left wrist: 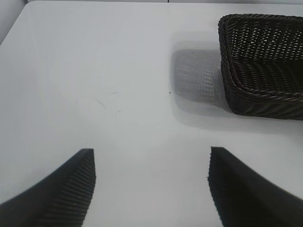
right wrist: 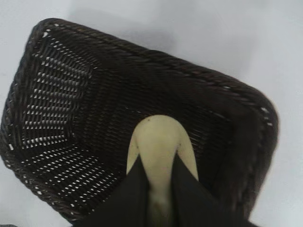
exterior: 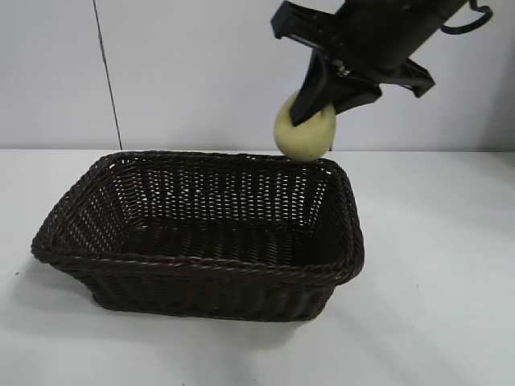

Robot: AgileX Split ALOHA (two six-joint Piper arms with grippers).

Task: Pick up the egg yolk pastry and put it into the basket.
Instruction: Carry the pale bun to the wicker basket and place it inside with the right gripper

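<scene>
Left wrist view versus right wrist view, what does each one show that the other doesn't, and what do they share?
Only the left wrist view shows the left gripper, open and empty over a bare stretch of white table, with the basket's shadow on the table beside it. Only the right wrist view shows the right gripper shut on the egg yolk pastry, held above the basket's inside, which has nothing in it. Both show the basket and the white table around it.

My right gripper (exterior: 315,112) holds the egg yolk pastry (exterior: 306,133) in its jaws above the far right corner of the basket (exterior: 201,265) on the white counter (exterior: 434,281).
</scene>
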